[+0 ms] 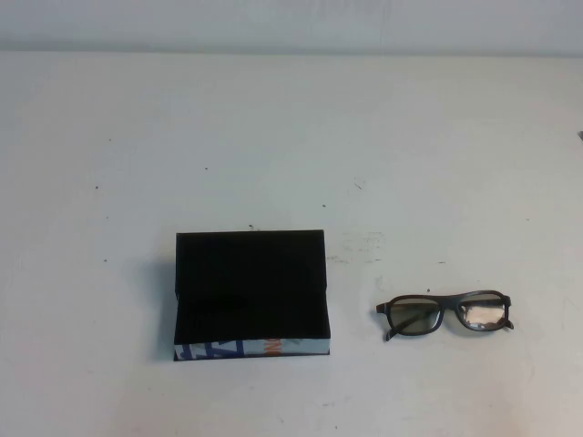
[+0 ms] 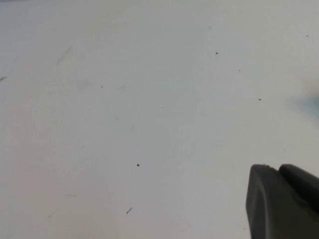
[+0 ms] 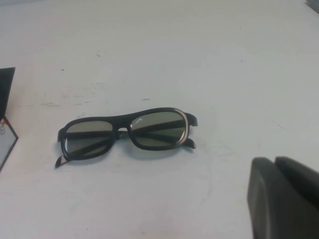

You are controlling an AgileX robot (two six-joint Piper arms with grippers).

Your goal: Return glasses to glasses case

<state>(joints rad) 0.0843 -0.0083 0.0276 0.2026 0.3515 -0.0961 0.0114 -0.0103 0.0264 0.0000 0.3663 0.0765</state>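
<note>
The glasses case lies open on the white table, left of centre, with black lining and a white front edge printed blue and orange. The glasses lie folded on the table to its right, apart from it. In the right wrist view the glasses lie ahead of my right gripper, which is shut, empty and well short of them; a corner of the case shows at the edge. My left gripper is shut and empty over bare table. Neither arm shows in the high view.
The white table has small dark specks and faint scuffs. A wall runs along its far edge. A small dark object pokes in at the right border.
</note>
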